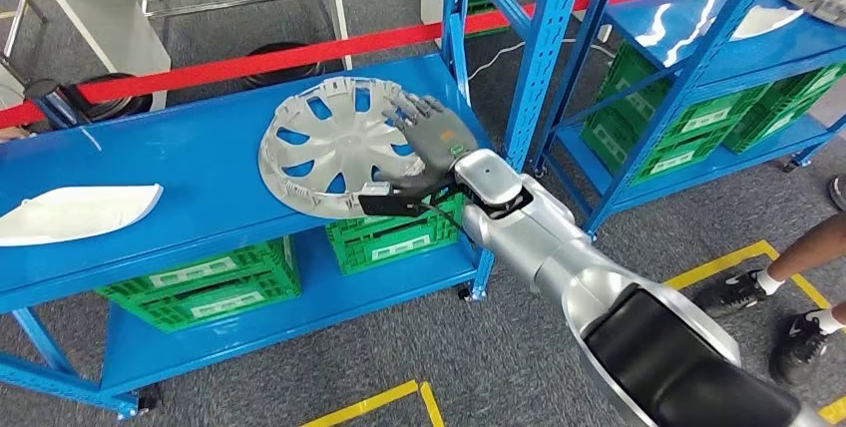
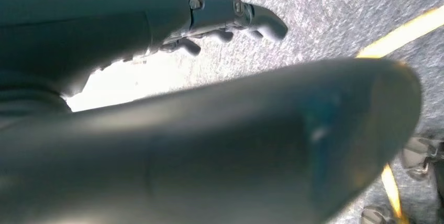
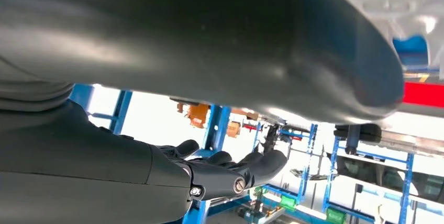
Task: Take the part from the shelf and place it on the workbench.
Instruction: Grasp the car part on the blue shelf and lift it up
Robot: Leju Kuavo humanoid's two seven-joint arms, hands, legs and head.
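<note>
Blue shelf (image 1: 180, 163) carried a silver hubcap (image 1: 329, 148), right hand (image 1: 431, 143) reached out, open over its rim, not grasping it, left hand (image 2: 157, 119) hung empty, fingers (image 2: 251, 17) apart.

The blue metal shelf (image 1: 150, 163) is being viewed from high above; the grey speckled floor (image 2: 335, 9) is being faced closely past the left hand (image 2: 209, 130); blue racking is being shared with the right wrist view.

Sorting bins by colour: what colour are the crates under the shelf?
Green crates, clearest in the head view.
</note>
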